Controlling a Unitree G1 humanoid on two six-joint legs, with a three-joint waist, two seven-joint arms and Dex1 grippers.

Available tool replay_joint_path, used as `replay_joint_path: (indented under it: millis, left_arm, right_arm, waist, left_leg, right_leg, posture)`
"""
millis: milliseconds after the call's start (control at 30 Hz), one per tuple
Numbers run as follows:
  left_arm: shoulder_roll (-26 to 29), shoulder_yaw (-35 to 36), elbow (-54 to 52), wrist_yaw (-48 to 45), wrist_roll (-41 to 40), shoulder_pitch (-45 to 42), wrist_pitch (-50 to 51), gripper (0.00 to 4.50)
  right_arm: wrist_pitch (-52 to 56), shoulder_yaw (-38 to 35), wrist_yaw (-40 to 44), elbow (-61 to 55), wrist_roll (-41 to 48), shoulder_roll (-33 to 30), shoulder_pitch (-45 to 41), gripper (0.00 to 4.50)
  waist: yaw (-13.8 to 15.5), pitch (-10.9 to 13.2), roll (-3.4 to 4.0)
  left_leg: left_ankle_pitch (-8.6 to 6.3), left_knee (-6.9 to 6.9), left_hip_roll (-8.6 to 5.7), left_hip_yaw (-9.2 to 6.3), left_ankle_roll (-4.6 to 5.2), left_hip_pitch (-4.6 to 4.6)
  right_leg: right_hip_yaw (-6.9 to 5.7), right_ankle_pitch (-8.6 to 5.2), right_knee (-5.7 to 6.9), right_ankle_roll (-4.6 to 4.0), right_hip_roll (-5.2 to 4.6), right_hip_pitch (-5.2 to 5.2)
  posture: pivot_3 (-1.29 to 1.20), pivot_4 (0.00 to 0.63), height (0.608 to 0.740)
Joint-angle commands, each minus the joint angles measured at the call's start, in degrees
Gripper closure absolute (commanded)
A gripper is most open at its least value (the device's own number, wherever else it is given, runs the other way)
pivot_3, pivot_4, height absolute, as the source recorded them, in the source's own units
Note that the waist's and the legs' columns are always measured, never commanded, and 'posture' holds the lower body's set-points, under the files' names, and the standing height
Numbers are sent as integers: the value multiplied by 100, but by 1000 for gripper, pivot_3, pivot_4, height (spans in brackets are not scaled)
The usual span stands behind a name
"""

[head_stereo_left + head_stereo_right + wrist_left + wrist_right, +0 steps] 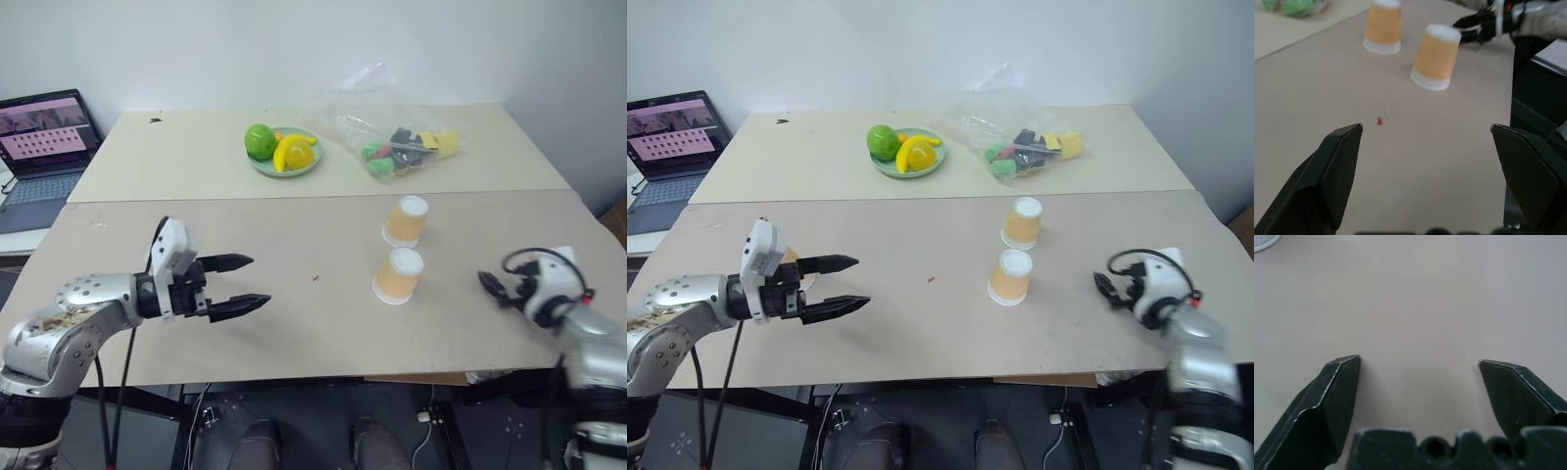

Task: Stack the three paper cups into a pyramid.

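Two paper cups [401, 275] [407, 221] stand upside down and apart on the bench [294, 323]. The left gripper [253, 282] and the right gripper [1419, 362] hover with fingers spread wide, holding nothing.

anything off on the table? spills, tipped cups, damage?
Nothing spilled or damaged. The far cup and near cup stand upside down, apart. A tiny red speck lies on the table between them and the left gripper. A tan patch behind that gripper may be a cup; cannot tell.
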Motion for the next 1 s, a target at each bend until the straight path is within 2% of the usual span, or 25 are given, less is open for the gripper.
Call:
replay_joint_path:
  millis: [33, 100, 167, 267, 400, 633, 1000]
  left_arm:
    - [19, 120, -41, -244, 177, -32, -300, 21]
    - [-31, 124, -41, -263, 265, -36, -385, 21]
    - [-114, 107, -80, -246, 398, -19, -533, 21]
    - [-248, 49, -40, -230, 793, 23, -995, 21]
    - [-283, 89, 4, -270, 970, 33, -1170, 21]
    - [-325, 189, -44, -241, 1019, 94, -1139, 21]
    - [-322, 295, -20, -141, 1045, 64, -1122, 21]
  right_arm:
    - [423, -271, 1753, -839, 732, -784, 601, 0]
    - [809, -306, 2289, -1450, 1163, -1083, 782, 0]
    - [1012, -117, 2328, -1844, 1267, -1125, 578, 0]
    - [1050, 475, 1910, -2133, 899, -869, -32, 0]
    - [850, 1069, 1489, -2056, 326, -592, -647, 0]
    - [814, 1316, 1492, -2036, 205, -413, -966, 0]
    - [1175, 1551, 1884, -2422, 546, -312, -1155, 0]
  waist:
    - [12, 0, -4]
    - [-17, 2, -10]
    - [-59, 2, -10]
    - [-123, 2, -10]
    - [-62, 4, -14]
    - [96, 7, -13]
    - [42, 7, -13]
  left_leg:
    - [-3, 0, 1, 1, 5, 4]
    - [-4, 2, 5, 1, 6, 7]
    - [-4, 3, 6, 5, 6, 12]
    - [-3, 3, 9, 4, 5, 21]
    - [-3, 3, 7, -1, 4, 0]
    - [-3, 22, 1, -8, 5, -33]
    - [-4, 25, 4, -8, 5, -23]
  right_leg:
    - [-1, -1, -2, 2, 0, 5]
    - [-1, -1, -2, 2, 3, 7]
    - [3, -1, 4, 2, 4, 8]
    - [5, -1, 9, 2, 8, 10]
    - [-1, -1, 4, 2, 6, -4]
    - [-13, -1, 1, 3, -3, -15]
    - [-12, 1, 7, 1, 0, -10]
  posture:
    - [0, 150, 740]
    - [0, 150, 740]
    - [0, 150, 740]
    - [0, 150, 740]
    - [0, 150, 740]
    - [0, 150, 740]
    - [0, 150, 740]
